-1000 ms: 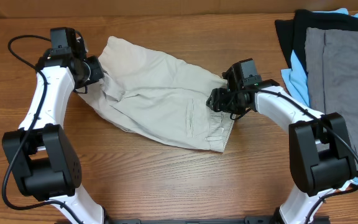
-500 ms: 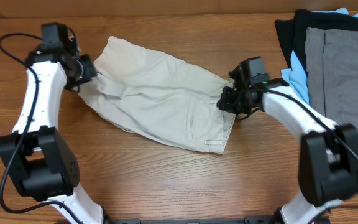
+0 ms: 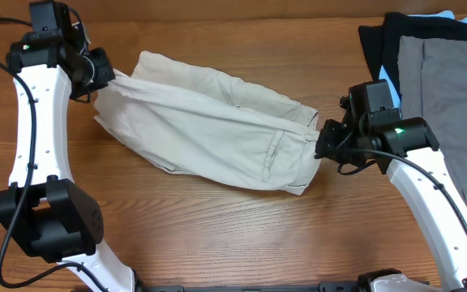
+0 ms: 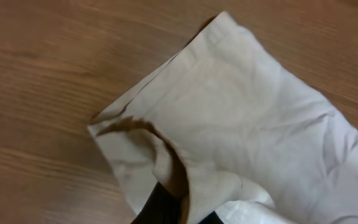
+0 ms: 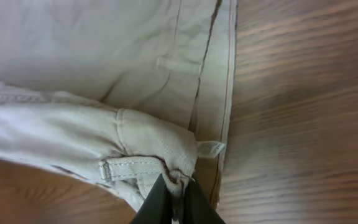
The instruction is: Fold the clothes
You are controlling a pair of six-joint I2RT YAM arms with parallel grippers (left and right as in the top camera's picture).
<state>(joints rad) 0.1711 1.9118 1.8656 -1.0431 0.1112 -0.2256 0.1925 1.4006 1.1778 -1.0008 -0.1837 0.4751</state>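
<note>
From where I stand, the left end effector (image 4: 179, 211) is mostly lost. Its wrist view shows only dark finger stubs at the bottom edge, the tips buried under a bunched fold of the shorts (image 4: 247, 124). The right end effector (image 5: 174, 202) is cropped the same way, its pinched tips swallowed by waistband cloth. Just beside it hangs a small pale tab (image 5: 211, 148); label or loop, I cannot tell. Beyond the right end effector, the grey garment (image 3: 444, 97) and black garment (image 3: 375, 40) run off the overhead edges.

The beige shorts (image 3: 209, 130) stretch between the left pincer (image 3: 106, 77) and right pincer (image 3: 321, 142), each clamped on 1 end.
</note>
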